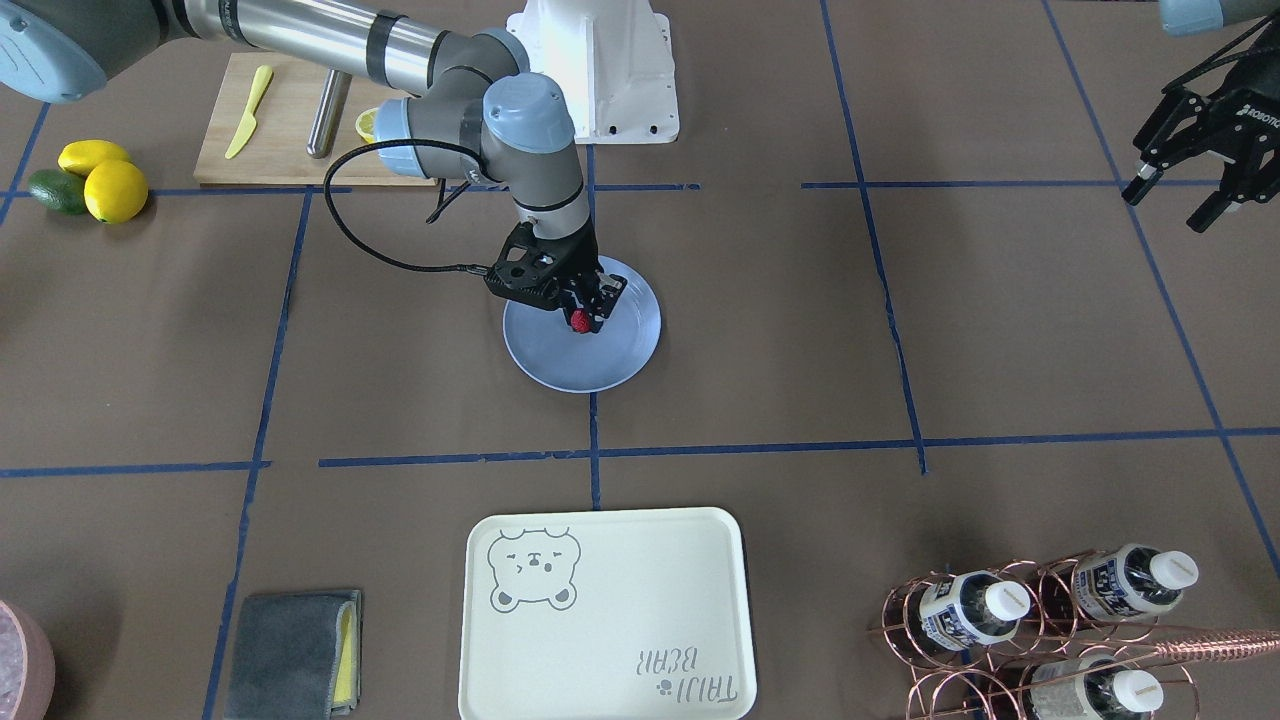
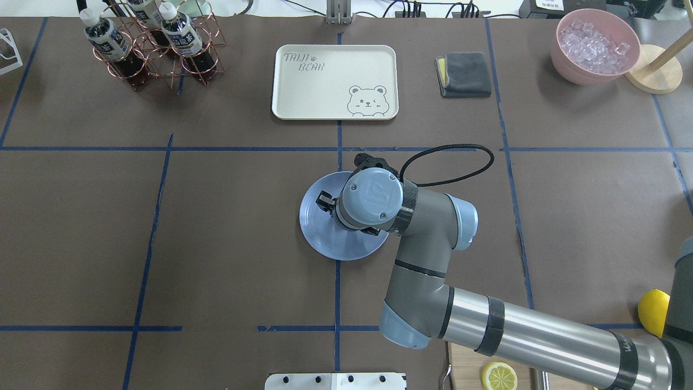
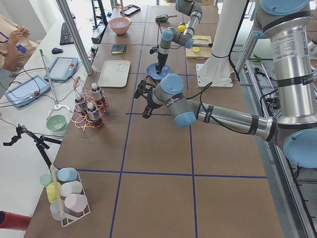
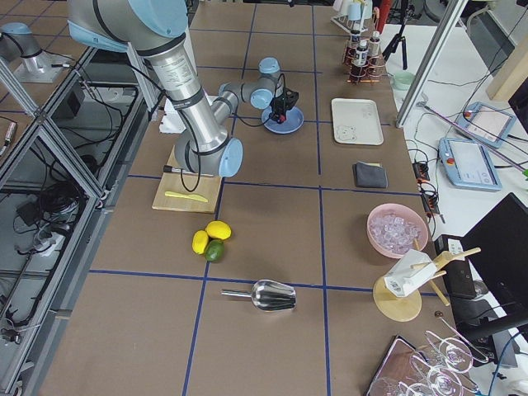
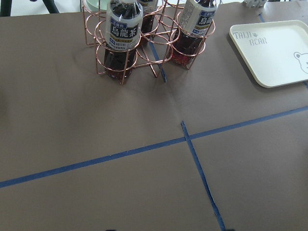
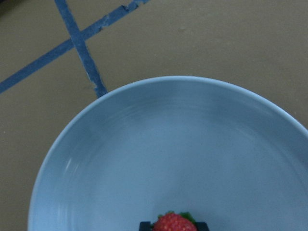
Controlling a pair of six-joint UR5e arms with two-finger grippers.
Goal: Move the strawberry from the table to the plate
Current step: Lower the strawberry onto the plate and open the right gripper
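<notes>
The pale blue plate (image 1: 620, 355) lies on the brown table (image 1: 800, 330) near its middle. My right gripper (image 1: 584, 316) points down over the plate's centre, opening around the small red strawberry (image 1: 578, 321). In the right wrist view the strawberry (image 6: 173, 223) sits between the finger pads, low over the plate (image 6: 168, 159); whether it touches I cannot tell. From overhead the wrist hides the berry, and only the plate (image 2: 325, 241) shows. My left gripper (image 1: 1170, 203) hangs open and empty, far off to the side above the table.
A cream bear tray (image 1: 600, 610) lies across the table from the plate. Lemons (image 1: 115, 190) and an avocado (image 1: 55, 190) sit beside a cutting board (image 1: 290, 120). A copper bottle rack (image 1: 1050, 620), a grey cloth (image 1: 290, 650) and a pink ice bowl (image 2: 595, 46) line the far edge.
</notes>
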